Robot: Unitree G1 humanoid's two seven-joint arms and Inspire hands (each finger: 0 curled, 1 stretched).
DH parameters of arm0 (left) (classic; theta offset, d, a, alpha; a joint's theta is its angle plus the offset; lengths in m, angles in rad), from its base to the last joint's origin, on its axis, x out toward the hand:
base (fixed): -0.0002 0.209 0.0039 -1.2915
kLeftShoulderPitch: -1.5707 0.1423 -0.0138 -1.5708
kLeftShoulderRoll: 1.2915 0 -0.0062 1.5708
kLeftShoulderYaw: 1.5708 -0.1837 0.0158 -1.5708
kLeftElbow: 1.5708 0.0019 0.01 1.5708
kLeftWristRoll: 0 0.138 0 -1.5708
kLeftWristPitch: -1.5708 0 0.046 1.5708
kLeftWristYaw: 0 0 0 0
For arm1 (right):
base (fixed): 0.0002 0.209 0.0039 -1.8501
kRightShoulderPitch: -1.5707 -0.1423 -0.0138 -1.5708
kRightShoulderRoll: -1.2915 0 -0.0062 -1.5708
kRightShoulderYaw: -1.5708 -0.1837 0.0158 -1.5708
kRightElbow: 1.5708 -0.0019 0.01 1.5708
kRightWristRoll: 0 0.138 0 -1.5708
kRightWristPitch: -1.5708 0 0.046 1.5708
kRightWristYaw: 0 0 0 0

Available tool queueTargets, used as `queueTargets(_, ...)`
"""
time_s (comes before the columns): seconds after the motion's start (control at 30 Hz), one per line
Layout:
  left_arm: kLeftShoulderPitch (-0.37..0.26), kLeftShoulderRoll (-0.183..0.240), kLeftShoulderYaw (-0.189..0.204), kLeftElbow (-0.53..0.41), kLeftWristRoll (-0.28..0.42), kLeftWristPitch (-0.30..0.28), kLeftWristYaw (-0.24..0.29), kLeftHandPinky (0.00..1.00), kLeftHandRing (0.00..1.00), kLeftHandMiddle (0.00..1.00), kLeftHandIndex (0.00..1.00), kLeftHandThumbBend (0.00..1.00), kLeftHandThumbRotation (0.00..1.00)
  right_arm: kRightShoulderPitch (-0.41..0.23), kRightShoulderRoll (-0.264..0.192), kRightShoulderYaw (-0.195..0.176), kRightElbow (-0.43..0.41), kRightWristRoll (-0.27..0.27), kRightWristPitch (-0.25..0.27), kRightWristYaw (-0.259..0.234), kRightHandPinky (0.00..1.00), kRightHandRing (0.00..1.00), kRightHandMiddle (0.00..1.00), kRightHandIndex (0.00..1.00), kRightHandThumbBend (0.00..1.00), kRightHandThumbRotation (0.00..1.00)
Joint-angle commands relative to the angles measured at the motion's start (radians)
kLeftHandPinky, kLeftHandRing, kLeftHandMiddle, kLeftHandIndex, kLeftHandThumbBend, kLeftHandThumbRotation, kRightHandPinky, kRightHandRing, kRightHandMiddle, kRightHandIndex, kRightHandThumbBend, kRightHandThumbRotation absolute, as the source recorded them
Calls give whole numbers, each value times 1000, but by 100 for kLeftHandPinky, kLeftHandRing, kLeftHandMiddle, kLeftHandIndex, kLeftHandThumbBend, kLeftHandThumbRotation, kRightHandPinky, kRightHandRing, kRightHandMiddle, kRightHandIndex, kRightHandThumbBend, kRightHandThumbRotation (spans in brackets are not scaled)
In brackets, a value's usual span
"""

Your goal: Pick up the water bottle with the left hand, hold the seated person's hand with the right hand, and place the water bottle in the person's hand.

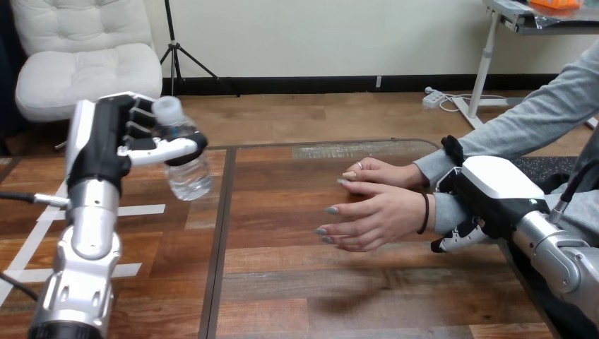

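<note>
Wooden table (297,296) runs across the front. Left arm (88,233) stands upright at the left edge. Right hand (494,191) sits at the far right, fingers curled round the person's grey-sleeved wrist (443,212) just behind the near hand (374,215), which is held half-open over the table, fingers gently curved. Person's far hand (378,171) lies just behind it, touching. Left hand (116,141) is wrapped round the water bottle (187,173) near its neck. The bottle is raised off the table, tilted, well apart from the person's hands.
</note>
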Motion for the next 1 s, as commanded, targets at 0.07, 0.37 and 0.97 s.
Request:
queueTargets(0.07,-32,-13,-3,-94,-6,-7,-12,34,40,44,46,69,0,-65,11,-38,-47,34,-35,-20,18,22,28,29,75,0)
queueTargets(0.37,-27,-25,-1,-99,-12,-27,-32,33,39,44,45,69,0,-66,10,-38,-58,41,-23,-10,18,23,28,30,76,0)
queueTargets(0.97,-13,-52,-18,-169,0,24,-61,32,39,44,45,68,0,-66,10,-37,-63,39,-33,-21,18,23,29,30,77,0)
